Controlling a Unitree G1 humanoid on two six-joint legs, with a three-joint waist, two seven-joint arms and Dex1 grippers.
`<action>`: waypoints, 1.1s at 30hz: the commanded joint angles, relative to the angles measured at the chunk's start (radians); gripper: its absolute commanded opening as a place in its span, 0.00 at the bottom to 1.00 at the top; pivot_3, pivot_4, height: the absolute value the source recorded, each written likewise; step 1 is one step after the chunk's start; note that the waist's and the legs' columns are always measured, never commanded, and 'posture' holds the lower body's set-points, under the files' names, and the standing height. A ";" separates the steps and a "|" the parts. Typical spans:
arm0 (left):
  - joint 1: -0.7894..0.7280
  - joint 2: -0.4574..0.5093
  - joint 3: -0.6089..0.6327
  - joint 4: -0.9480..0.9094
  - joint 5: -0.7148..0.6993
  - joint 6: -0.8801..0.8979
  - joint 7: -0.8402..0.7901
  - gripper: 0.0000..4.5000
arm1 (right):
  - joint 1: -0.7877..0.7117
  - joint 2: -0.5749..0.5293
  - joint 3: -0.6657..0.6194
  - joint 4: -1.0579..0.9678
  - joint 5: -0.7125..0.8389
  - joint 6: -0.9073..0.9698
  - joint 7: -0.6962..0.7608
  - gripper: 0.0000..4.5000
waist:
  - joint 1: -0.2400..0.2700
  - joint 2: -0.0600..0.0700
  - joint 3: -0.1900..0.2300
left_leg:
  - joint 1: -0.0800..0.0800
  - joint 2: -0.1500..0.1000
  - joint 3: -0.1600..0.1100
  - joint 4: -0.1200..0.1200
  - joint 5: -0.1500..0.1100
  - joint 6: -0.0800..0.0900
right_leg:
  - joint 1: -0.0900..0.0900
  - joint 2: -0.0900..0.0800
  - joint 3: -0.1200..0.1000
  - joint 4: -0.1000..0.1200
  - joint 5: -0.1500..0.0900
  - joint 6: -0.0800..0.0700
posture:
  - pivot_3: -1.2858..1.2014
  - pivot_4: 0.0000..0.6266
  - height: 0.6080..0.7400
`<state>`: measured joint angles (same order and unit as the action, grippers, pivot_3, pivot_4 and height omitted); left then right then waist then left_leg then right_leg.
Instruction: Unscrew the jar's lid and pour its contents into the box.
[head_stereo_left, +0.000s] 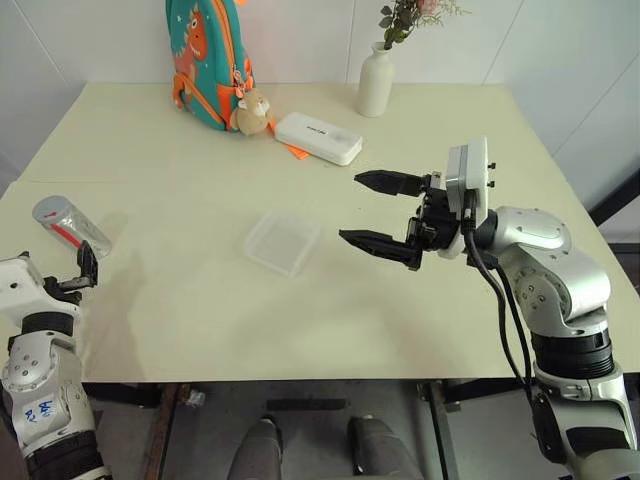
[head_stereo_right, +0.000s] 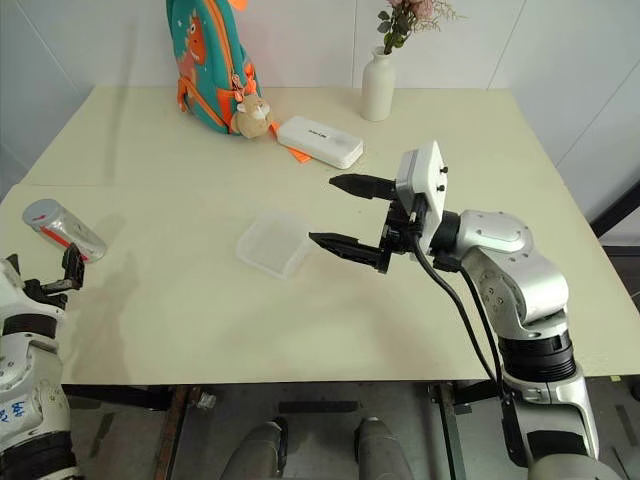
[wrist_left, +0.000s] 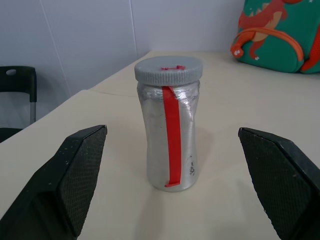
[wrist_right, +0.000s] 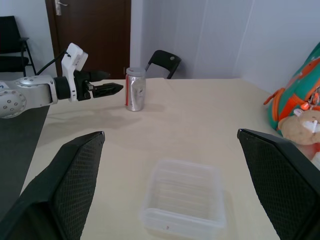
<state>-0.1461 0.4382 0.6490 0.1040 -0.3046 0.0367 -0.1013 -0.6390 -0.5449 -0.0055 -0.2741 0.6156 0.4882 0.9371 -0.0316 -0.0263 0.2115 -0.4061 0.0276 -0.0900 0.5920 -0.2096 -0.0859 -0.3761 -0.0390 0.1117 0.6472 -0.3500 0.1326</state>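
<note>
My left gripper stands wide apart, facing the jar, upright near the table's left edge, lid on. A careless squeeze could topple it toward that edge. My right gripper, also spread, hovers beside the box. The backpack, white case and vase stand well apart; nothing obstructs.

Left hand low at the robot's far left, fingers spread wide, nothing between them. Right hand raised mid-scene, arm bent, pointing toward the robot's left, one finger above the other, spread wide, empty.
</note>
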 joint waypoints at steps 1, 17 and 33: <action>-0.042 0.056 0.007 0.050 0.012 -0.050 -0.010 1.00 | 0.009 -0.006 -0.033 -0.057 0.019 0.002 -0.023 1.00 | 0.000 0.000 0.000 | 0.000 0.000 0.000 0.000 0.000 0.000 | 0.000 0.000 0.000 0.000 0.000 0.000 | 0.52 0.24 1.00; -0.320 0.201 -0.101 0.522 0.070 -0.195 -0.068 1.00 | 0.042 -0.009 -0.051 -0.127 0.054 0.029 -0.091 1.00 | -0.004 0.000 0.000 | 0.000 0.001 0.000 -0.001 0.000 0.000 | -0.001 0.001 0.000 0.000 0.000 0.000 | 0.52 0.24 1.00; -0.449 0.283 -0.174 0.778 0.099 -0.301 -0.124 1.00 | 0.095 -0.015 -0.080 -0.178 0.063 0.043 -0.137 1.00 | 0.001 0.000 0.000 | 0.000 0.001 0.000 -0.001 0.000 0.000 | -0.001 0.000 -0.001 0.000 0.000 0.000 | 0.52 0.24 1.00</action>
<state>-0.5746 0.6889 0.4782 0.8700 -0.2165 -0.2326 -0.2157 -0.5421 -0.5471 -0.0523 -0.4045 0.6580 0.5345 0.8098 -0.0307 -0.0264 0.2115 -0.4066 0.0282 -0.0899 0.5907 -0.2096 -0.0860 -0.3769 -0.0385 0.1109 0.6473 -0.3501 0.1327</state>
